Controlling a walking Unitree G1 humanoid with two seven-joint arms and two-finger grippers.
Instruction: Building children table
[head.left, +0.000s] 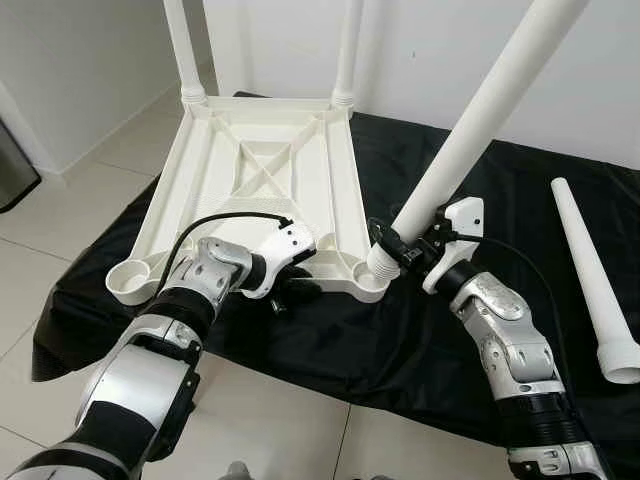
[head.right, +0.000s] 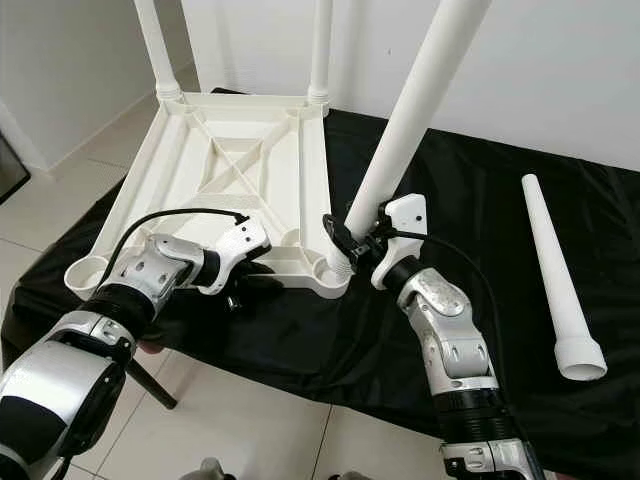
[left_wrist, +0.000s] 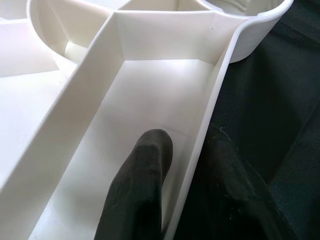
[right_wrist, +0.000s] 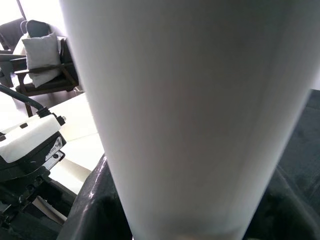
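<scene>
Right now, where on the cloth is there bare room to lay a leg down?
Free: the cloth between the held leg and the loose leg, and its far right corner. Crowded: the near edge of the tabletop, where the left gripper and right gripper work.

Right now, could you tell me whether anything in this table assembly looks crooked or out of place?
Yes. The leg held by the right gripper leans steeply at the near corner socket of the upturned tabletop, while the two far legs stand upright.
</scene>
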